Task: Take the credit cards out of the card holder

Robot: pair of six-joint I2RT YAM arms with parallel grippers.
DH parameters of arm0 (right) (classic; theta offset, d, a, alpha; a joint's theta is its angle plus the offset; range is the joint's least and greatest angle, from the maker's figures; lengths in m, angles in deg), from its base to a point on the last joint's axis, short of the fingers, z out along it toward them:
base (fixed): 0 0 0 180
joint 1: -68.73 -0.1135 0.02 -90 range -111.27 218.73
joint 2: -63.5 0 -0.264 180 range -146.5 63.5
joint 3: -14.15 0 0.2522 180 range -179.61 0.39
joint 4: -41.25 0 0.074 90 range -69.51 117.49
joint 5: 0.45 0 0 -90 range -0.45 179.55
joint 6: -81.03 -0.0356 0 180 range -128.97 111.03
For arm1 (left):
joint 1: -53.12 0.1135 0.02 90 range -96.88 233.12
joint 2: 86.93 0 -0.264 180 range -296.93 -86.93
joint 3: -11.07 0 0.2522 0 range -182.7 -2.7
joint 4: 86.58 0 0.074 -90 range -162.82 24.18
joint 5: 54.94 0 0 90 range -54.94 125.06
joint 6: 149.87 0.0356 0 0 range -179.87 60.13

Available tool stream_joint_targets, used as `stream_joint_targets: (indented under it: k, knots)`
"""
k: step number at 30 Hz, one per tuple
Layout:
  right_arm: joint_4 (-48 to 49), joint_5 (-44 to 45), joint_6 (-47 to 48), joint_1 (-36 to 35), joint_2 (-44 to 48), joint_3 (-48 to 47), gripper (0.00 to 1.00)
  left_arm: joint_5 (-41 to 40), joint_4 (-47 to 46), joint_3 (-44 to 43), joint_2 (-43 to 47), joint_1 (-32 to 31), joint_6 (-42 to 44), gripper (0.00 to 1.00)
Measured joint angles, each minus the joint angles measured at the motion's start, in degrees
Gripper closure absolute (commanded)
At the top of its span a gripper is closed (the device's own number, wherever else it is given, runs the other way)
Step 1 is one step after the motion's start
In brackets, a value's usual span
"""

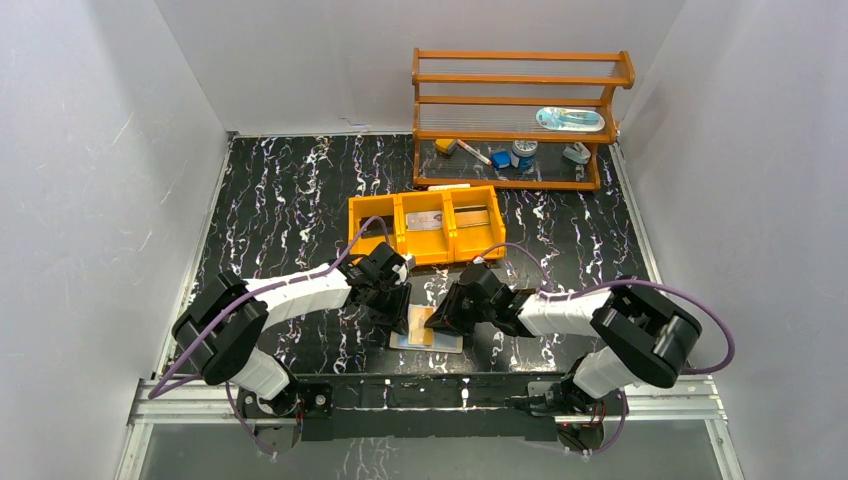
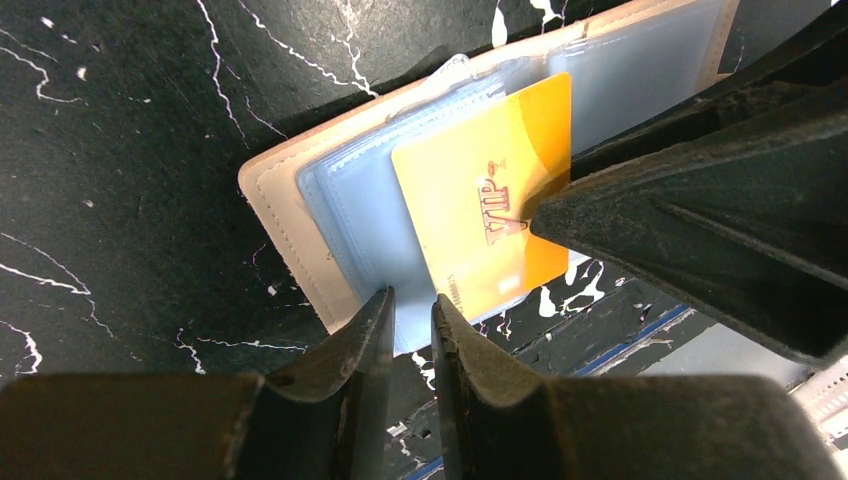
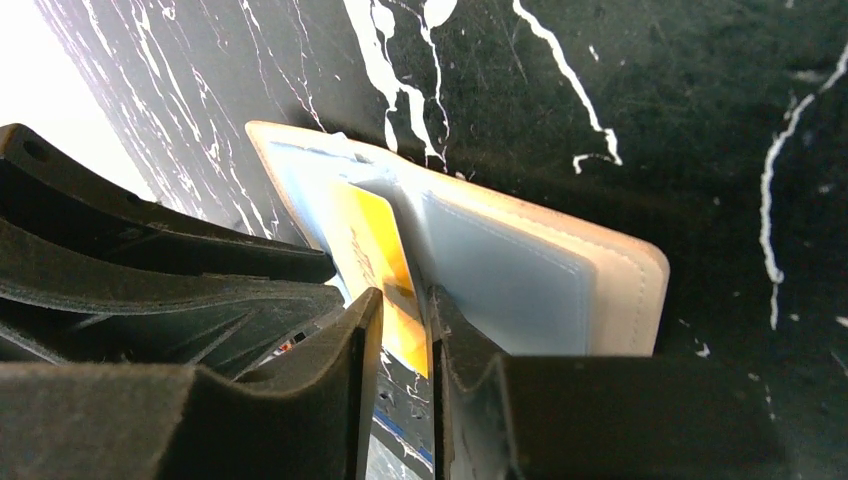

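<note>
Orange-yellow plastic card marked VIP [image 2: 480, 215] stood partway out of a clear sleeve in the flat, tan-edged, grey-blue folding card holder [image 2: 285, 215], lying open at six o'clock on the black marbled table [image 1: 300, 200]. At the holder's two o'clock, the right gripper [image 3: 405, 300] had narrow jaws either side of the card. The left gripper [image 2: 410, 310], at eleven o'clock, narrowly straddled the holder's edge. Whether either pinched was unclear. Removal looked barely begun.

Top view bright, even, soft shadows; wrist views dimmer, foreground blurred, corner blown white.
</note>
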Motion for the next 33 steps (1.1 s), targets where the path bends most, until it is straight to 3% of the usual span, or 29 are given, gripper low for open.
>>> stream_joint_targets:
  k: [4, 9, 21, 33]
  knots:
    - [0.92, -1.57, 0.17, 0.31, -1.49, -0.04, 0.87, -0.04, 0.04, 0.00, 0.00, 0.00, -0.02, 0.80]
    - [-1.20, -1.33, 0.74, 0.33, -1.66, -1.16, 0.99, -0.66, 0.61, -0.04, 0.52, 0.00, -0.04, 0.77]
    - [-4.96, 1.42, 1.11, 0.09, 1.60, -1.31, 1.00, -3.23, 2.51, -4.15, 1.75, 0.00, 1.05, 0.70]
    - [-5.81, 2.27, 1.03, 0.09, 2.73, -1.11, 0.98, 6.08, -2.80, -5.46, -1.42, 0.00, 1.68, 0.73]
